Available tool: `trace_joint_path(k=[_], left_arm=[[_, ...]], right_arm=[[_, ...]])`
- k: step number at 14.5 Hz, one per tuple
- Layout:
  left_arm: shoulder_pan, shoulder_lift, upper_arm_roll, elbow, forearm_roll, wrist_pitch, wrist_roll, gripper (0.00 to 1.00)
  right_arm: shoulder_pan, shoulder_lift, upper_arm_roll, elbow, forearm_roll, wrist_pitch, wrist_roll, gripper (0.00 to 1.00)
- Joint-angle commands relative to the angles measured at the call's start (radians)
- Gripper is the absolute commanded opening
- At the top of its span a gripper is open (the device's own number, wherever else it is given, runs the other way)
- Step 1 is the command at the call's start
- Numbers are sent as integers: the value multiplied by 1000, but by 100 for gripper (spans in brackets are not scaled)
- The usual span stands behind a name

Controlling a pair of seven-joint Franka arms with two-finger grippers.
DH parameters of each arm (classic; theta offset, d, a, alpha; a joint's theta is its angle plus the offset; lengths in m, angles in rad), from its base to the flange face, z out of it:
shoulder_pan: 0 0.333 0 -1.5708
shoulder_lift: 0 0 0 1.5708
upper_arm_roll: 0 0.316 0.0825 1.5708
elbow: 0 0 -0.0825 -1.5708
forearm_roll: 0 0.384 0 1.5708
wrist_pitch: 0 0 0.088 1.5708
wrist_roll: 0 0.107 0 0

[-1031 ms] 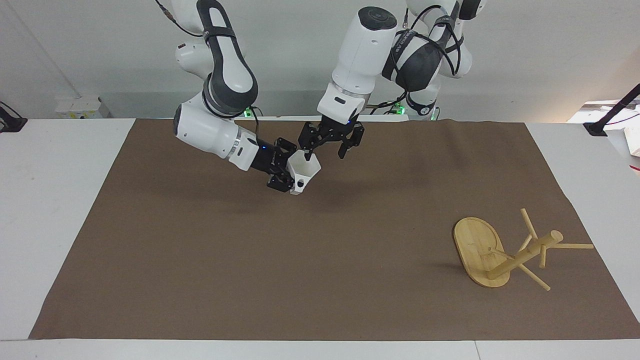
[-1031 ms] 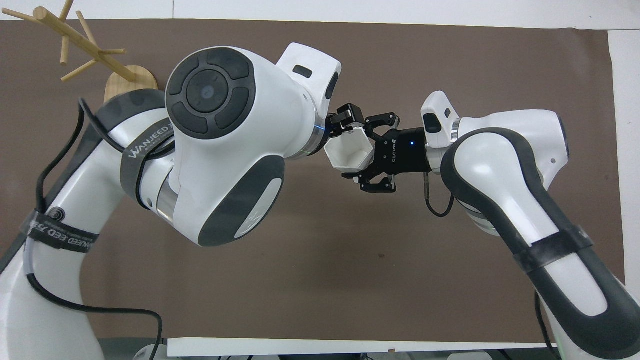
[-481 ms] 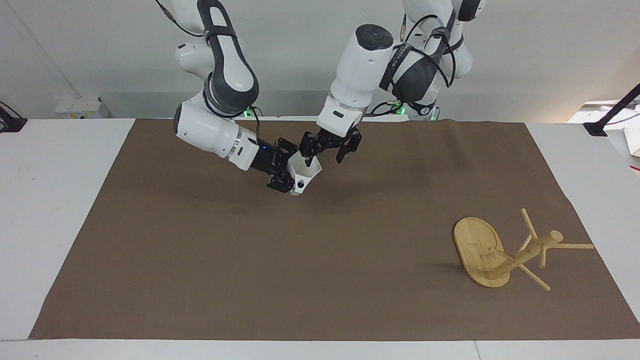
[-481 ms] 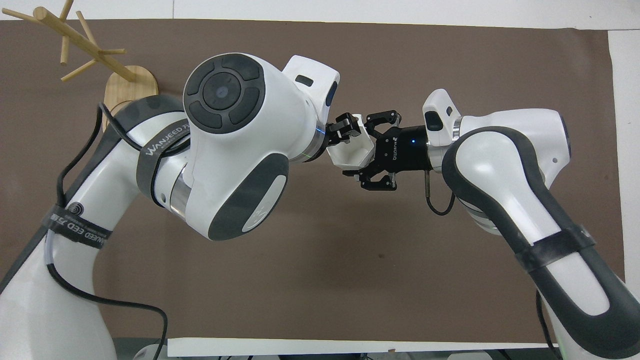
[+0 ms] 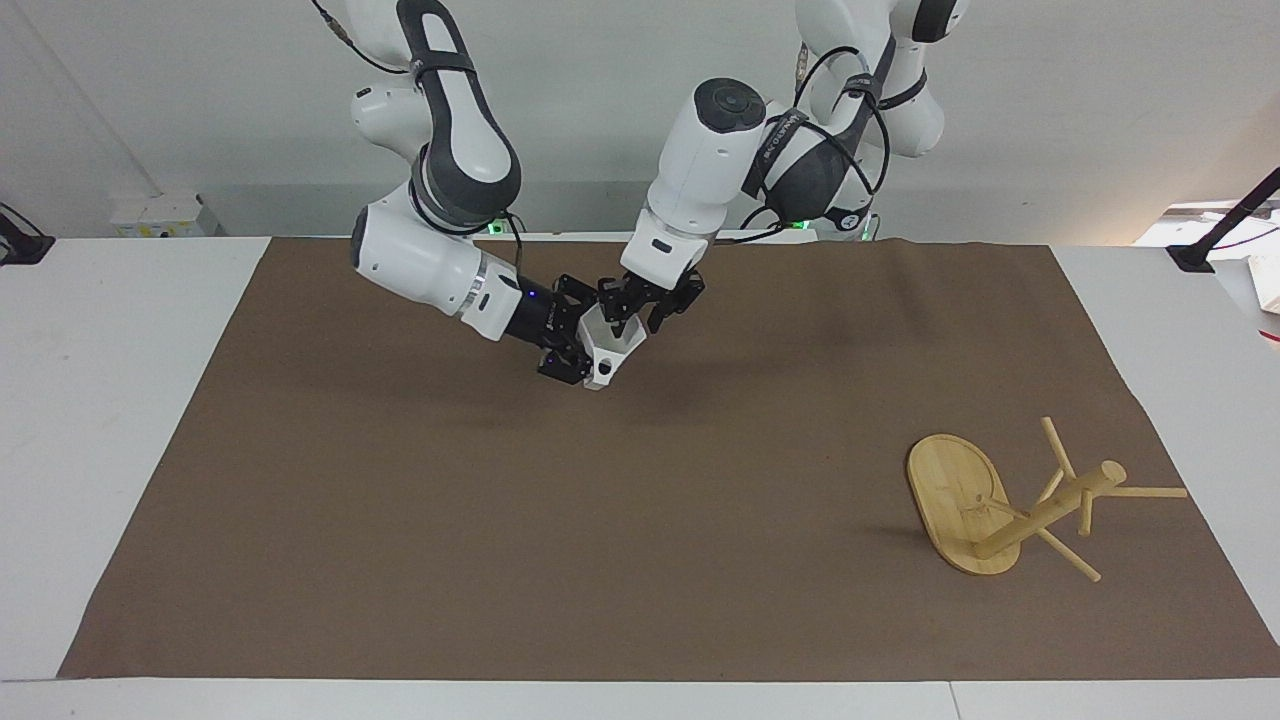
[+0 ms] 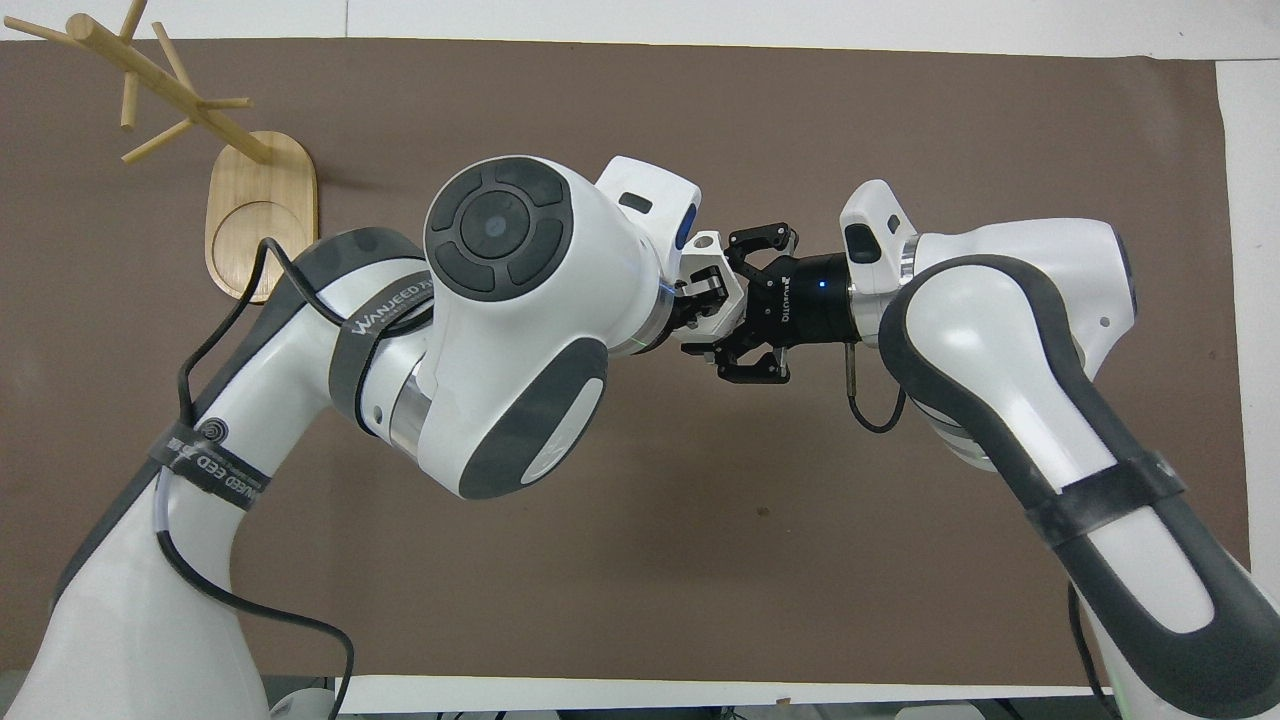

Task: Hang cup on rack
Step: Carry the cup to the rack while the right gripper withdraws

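Holding the small white faceted cup (image 5: pixel 610 350) aloft mid-bench, right gripper (image 5: pixel 578 347) jaws clamp it; left gripper (image 5: pixel 640 305) jaws straddle its rim, unclosed.

The cup (image 5: pixel 610 349) looks like matt white plastic. The rack (image 5: pixel 1003 503) is smooth pale wood. A matt brown cloth (image 5: pixel 600 520) covers the surface; arm shells (image 6: pixel 520 330) are glossy white plastic.
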Motion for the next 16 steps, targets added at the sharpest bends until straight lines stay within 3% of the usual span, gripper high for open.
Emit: trace_joint_path(k=[1, 2, 4, 5, 6, 7, 10, 13, 16], left_arm=[[-13, -15, 11, -27, -14, 41, -30, 0], [-13, -15, 11, -27, -14, 39, -30, 0], [-13, -15, 14, -27, -10, 41, -28, 0], [-8, -15, 15, -27, -1, 42, -27, 0], [-5, -14, 17, -27, 5, 42, -19, 0], [-1, -14, 17, -27, 41, 44, -10, 0], [2, -14, 21, -24, 214, 56, -7, 0], [39, -15, 24, -28, 240, 58, -33, 0], [155, -27, 26, -62, 241, 102, -51, 0]], right_arm=[[-1, 6, 1, 10, 21, -13, 21, 22], [-1, 6, 1, 12, 21, -11, 22, 22], [0, 6, 1, 10, 20, -7, 22, 33], [0, 6, 1, 10, 20, -10, 22, 54], [0, 6, 1, 7, 20, -11, 21, 92], [-1, 4, 1, 7, 20, -14, 19, 100], [-6, 4, 1, 7, 20, -17, 18, 100], [-18, -11, -2, 7, 17, -34, 18, 100], [-146, -22, -10, 10, -38, -196, 9, 100]])
